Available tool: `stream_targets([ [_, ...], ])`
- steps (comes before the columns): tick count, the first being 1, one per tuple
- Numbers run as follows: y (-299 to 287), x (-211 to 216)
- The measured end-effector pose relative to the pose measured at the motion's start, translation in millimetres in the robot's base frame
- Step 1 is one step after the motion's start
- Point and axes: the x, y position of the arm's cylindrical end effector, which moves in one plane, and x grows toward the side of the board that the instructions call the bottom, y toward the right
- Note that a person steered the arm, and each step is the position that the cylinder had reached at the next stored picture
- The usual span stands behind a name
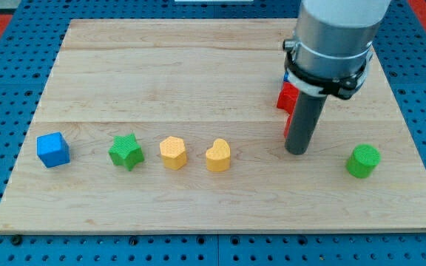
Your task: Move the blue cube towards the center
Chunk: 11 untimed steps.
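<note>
Worktop (220, 81), wooden.
Blue cube (53, 149): 9 o'clock edge, untouched, well apart from centre.
My tip (296, 151): 3 o'clock side, just beside red blocks (288, 97); the end effector is a bare rod, nothing to open, holding nothing.
Row between, toward 3 o'clock of the cube: green star (126, 152), yellow hexagon (173, 153), yellow heart (218, 155). Green cylinder (363, 160) beyond.
Risk: a straight crossing likely scatters this row; an off-centre push may spin the cube aside.

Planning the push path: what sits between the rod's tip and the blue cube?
In the camera view, three blocks sit between my tip and the blue cube: a yellow heart, a yellow hexagon and a green star.
</note>
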Motion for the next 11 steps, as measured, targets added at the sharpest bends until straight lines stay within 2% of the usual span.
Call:
stream_targets([
  [1,6,2],
  [3,-58,126],
  [4,-208,124],
  [5,-304,98],
  [6,-339,60],
  [8,-382,37],
  [10,-312,-20],
  [11,-325,-55],
])
